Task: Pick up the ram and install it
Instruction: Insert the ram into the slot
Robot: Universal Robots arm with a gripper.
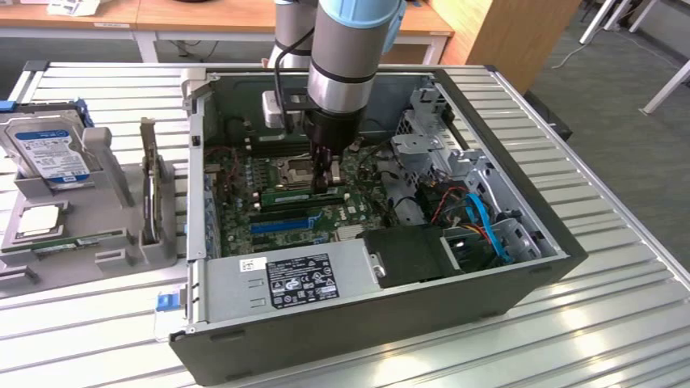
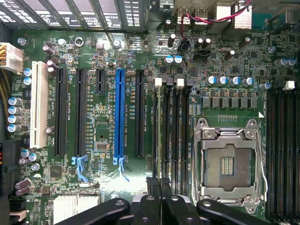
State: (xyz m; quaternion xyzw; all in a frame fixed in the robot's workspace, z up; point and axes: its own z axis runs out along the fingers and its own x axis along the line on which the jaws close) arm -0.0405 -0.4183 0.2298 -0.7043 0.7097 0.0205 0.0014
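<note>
Table [image 1: 615, 275] of metal slats, computer case [image 1: 356, 327], ram [image 1: 296, 195] inside, desks [image 1: 216, 16] behind

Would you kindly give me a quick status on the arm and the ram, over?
Fingers shut on ram. Ram at the memory slots, beside the processor socket. Seating unclear.

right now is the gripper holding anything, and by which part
The gripper appears to hold the ram: its jaws are shut on the stick's upper long edge, and the stick stands on edge low over the motherboard.
</note>
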